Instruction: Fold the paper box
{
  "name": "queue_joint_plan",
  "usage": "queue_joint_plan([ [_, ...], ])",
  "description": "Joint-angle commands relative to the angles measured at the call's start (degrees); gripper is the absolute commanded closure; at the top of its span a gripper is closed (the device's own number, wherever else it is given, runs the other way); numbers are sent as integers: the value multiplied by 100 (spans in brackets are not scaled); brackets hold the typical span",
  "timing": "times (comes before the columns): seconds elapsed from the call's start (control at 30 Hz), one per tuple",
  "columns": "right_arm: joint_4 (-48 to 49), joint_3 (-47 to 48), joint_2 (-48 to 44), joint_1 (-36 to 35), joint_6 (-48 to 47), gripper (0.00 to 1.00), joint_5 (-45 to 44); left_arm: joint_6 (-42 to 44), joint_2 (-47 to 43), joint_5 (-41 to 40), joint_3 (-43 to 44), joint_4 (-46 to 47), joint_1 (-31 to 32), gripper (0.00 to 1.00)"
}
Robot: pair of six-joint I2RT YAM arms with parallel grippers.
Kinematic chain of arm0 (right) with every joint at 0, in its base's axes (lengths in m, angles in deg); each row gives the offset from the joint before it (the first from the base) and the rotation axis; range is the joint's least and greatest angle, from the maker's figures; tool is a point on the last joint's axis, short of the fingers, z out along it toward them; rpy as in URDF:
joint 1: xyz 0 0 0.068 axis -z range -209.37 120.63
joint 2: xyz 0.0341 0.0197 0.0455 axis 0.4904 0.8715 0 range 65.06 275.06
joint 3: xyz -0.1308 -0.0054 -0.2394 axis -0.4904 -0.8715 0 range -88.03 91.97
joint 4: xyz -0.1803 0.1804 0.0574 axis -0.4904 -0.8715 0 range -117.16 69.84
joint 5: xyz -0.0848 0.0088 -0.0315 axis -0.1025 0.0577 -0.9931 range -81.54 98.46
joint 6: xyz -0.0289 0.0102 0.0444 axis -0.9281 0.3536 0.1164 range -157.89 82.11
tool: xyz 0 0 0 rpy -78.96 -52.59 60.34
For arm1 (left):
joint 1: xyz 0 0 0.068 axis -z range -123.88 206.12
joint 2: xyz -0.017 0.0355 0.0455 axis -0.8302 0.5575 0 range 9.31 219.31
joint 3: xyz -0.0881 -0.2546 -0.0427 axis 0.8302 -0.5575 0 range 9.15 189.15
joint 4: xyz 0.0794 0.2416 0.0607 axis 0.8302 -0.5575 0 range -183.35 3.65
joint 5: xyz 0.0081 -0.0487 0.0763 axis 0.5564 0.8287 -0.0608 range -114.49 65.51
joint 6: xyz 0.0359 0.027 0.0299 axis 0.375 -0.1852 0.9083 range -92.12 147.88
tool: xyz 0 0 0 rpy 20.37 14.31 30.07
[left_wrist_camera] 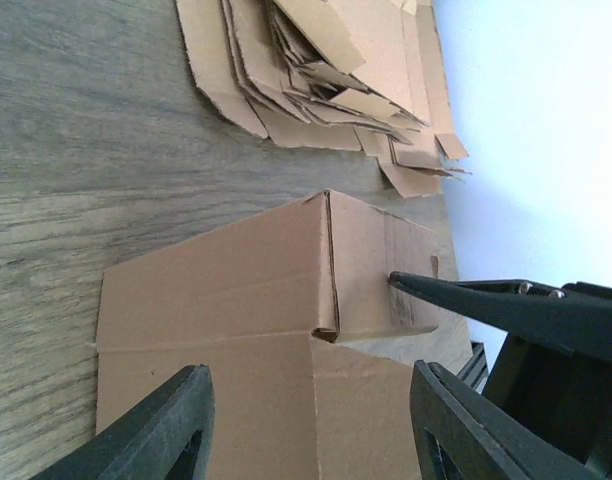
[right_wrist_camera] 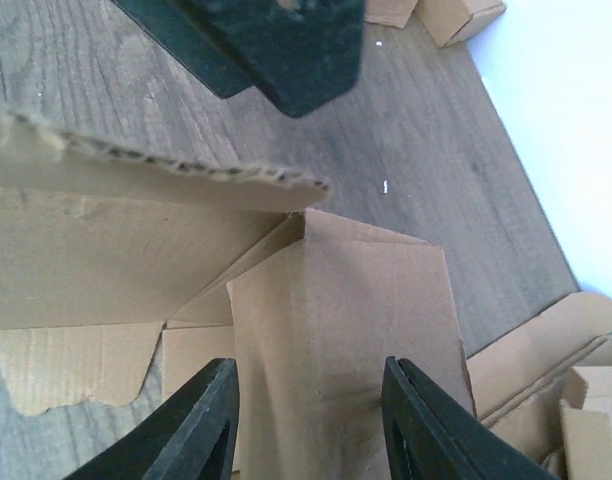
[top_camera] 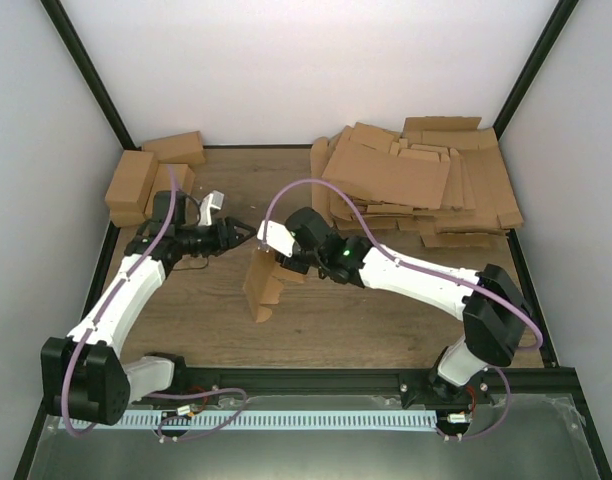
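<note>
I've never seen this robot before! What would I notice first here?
A half-folded brown cardboard paper box stands upright in the middle of the wooden table. A big heap of flat brown cardboard sheets fills the back right corner, and small folded brown cartons sit back left.

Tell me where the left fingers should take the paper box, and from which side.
Take the paper box by its upper left wall, coming in level from the left. It stands on end, thin-walled, and the right gripper crowds its top right, so pinching that wall probably holds better than spanning the body.
</note>
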Motion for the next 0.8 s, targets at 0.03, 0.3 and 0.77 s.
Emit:
queue_joint_plan([
  [0.03,694,-235,-112,-221,-602,59,-635,-45,130,56,-172,188,-25,44],
  [0.3,1101,-416,-290,-232,-1179,59,-741,-16,370,201,-215,429,-21,43],
  [0.77,1704,-896,-72,-241,-1751,59,-970,-216,887,505,-199,973,13,47],
])
